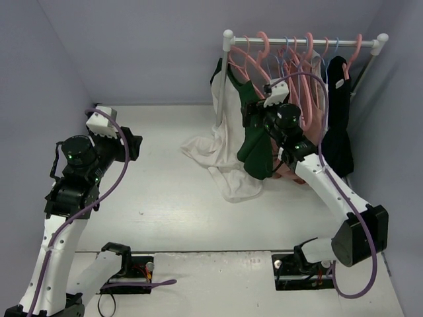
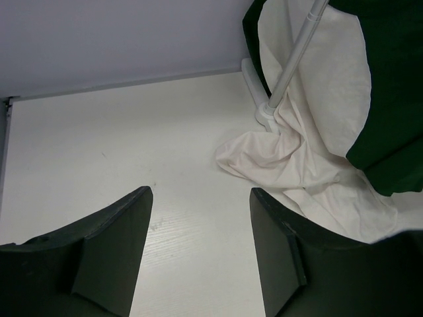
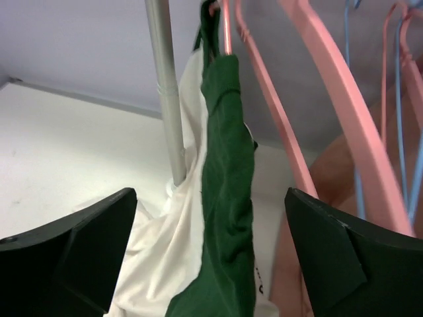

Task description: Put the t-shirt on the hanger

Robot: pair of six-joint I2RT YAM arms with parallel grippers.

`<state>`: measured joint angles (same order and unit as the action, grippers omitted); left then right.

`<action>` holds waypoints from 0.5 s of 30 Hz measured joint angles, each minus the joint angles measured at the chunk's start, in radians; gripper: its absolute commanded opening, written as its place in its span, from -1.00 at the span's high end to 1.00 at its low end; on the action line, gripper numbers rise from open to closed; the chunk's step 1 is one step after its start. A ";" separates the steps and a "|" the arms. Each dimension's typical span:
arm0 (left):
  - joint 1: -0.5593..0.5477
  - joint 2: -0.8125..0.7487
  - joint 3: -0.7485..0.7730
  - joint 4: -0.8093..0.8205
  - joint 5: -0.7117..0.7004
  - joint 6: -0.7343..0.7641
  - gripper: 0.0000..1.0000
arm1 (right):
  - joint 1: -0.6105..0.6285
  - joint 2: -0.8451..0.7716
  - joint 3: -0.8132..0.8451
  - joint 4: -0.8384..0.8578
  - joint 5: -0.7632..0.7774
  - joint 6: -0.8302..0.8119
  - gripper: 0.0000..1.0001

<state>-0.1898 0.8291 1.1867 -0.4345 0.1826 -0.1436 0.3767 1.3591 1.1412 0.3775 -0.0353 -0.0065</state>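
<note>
Nearly done: hung t-shirt (image 1: 225, 152) on hanger (image 3: 227, 33) at rack's (image 3: 165, 99) left end, with hem down on table (image 1: 165, 185). Held right fingers (image 3: 79, 251) wide apart beside it, left fingers (image 2: 106, 244) apart over table, gripped nothing.

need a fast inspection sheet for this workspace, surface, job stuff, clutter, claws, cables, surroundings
surface: white table, bare except for pooled cloth
job's things: t-shirt hangs at the rail's left end on a pink hanger, with its hem pooled on the table
clutter: spare pink hangers, light-blue hangers, salmon-pink garment, black garment
grippers: left claw open over bare table, holding nothing; right claw open, with the green sleeve between its fingers but not pinched
cables: purple cable looped along each arm
surroundings: lilac walls, white garment rack
</note>
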 measured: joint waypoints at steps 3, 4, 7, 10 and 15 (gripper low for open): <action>-0.001 0.000 0.023 -0.037 -0.015 0.000 -0.23 | 0.000 -0.069 0.000 -0.018 0.000 -0.007 -1.00; -0.001 0.000 0.034 -0.051 -0.023 0.000 -0.25 | 0.000 -0.100 0.000 -0.025 0.000 -0.010 -1.00; -0.001 -0.009 0.073 -0.081 -0.049 0.001 -0.29 | 0.000 -0.229 -0.007 -0.041 0.001 -0.022 -1.00; -0.001 -0.040 0.105 -0.121 -0.091 0.001 -0.42 | 0.000 -0.405 -0.051 -0.046 0.015 -0.030 -1.00; -0.006 -0.120 0.108 -0.196 -0.176 0.017 -0.48 | 0.000 -0.727 -0.197 -0.062 0.082 -0.049 -1.00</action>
<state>-0.1957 0.7096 1.2951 -0.6309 0.0069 -0.1269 0.3767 0.6322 0.9440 0.3160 0.0469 -0.0556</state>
